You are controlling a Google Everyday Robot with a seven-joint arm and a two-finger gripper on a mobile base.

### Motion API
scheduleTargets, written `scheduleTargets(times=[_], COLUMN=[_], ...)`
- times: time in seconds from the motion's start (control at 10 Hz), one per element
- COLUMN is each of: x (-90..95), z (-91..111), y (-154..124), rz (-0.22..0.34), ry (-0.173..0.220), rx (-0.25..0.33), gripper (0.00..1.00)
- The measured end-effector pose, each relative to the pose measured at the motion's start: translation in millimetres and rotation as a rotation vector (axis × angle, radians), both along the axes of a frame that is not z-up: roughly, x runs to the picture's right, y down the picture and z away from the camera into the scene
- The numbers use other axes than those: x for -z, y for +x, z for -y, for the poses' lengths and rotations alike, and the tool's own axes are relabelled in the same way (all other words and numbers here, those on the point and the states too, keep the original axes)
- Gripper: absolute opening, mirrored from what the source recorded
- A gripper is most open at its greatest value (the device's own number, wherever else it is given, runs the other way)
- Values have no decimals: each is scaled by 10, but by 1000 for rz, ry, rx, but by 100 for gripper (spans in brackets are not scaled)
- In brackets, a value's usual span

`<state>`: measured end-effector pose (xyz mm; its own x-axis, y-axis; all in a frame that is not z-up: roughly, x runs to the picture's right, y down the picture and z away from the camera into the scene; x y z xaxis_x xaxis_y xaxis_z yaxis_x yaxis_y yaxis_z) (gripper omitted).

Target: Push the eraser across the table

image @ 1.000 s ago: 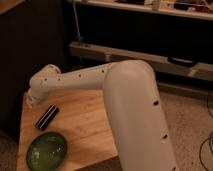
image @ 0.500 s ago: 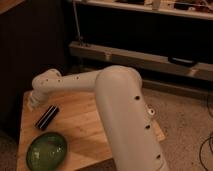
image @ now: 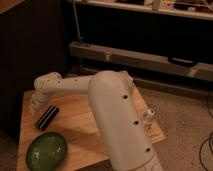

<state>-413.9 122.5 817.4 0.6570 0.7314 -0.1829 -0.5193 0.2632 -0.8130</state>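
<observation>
The eraser [image: 46, 117], a black oblong block with thin light stripes, lies at a slant on the left part of the light wooden table [image: 80, 127]. My white arm reaches across the table from the right. Its wrist ends in the gripper [image: 34, 103], which hangs at the table's far left, just behind and to the left of the eraser's far end. It does not touch the eraser. The arm's bulky white link [image: 117, 120] hides the middle of the table.
A green bowl [image: 46, 150] sits at the front left corner, just in front of the eraser. A small white piece [image: 149, 116] stands near the table's right edge. A dark cabinet is to the left; metal shelf rails [image: 150, 57] run behind.
The arm's large link has swung left and farther from the camera, uncovering the table's right part. The gripper end has come down; the eraser stays about where it was.
</observation>
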Motion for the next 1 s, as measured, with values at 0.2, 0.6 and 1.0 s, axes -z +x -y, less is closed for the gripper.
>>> scheduleTargets(times=[0.2,0.6,1.0], x=[-8,-22,-57], z=[70,109,-32], y=[-109,-171,-199], rz=[15,27,25], ry=[5,-12,-37], rx=[5,23,63], gripper=[1,1,1])
